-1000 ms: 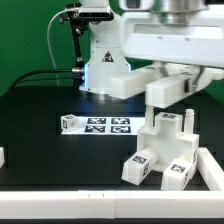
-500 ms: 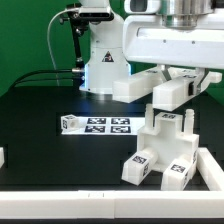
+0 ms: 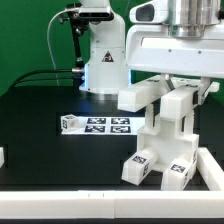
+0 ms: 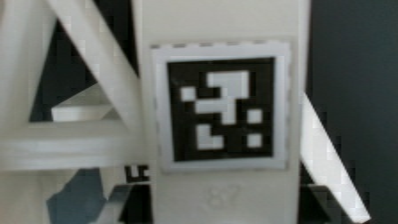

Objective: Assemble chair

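White plastic fills the right half of the exterior view: the arm (image 3: 180, 45) reaches in from the upper right, and its gripper (image 3: 178, 90) hangs over the lower right of the frame. Straight under the hand sits a blocky part (image 3: 178, 108), clear of the table (image 3: 40, 110). The gripper pinches it at its upper end, and the fingers show on either side of the part. Its lower end overlaps the chair (image 3: 165, 150) in the picture; whether the two touch I cannot tell.

The chair is a stepped cluster of white blocks with tags on their top and side faces, standing at the lower right of the exterior view. The marker board (image 3: 100, 124) lies flat at mid-frame, to the exterior view's left of the chair and apart from it. A small white piece (image 3: 2, 157) shows at the left edge, cut off by the frame.

In the wrist view the part (image 4: 214, 40) fills the middle, upright, its tag (image 4: 217, 100) square to the camera. Blurred white bars (image 4: 80, 90) slant beside it.
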Robot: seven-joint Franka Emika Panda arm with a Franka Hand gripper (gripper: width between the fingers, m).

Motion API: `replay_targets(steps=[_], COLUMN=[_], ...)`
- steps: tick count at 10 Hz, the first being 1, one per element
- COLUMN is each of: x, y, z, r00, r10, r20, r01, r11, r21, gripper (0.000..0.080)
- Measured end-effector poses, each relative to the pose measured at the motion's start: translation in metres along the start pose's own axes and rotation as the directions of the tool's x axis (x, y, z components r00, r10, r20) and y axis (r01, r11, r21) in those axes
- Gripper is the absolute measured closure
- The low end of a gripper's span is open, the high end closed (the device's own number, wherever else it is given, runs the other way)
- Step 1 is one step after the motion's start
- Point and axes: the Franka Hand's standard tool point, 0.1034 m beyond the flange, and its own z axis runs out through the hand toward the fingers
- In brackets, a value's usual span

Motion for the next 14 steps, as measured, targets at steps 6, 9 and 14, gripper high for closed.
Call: replay_targets(steps=[6,9,14], x=[0.008,0.009,0.011], y=[-0.01,-0.011,-0.007], z=[0.0,0.0,-0.002], r00=[0.998,0.997,0.998], r10=[-0.027,-0.038,-0.03], r20=[-0.049,-0.061,-0.056], r01=[0.029,0.04,0.032], r11=[0.999,0.998,0.999], r21=[0.032,0.038,0.041], gripper=[0.0515,0.0515,0.0515])
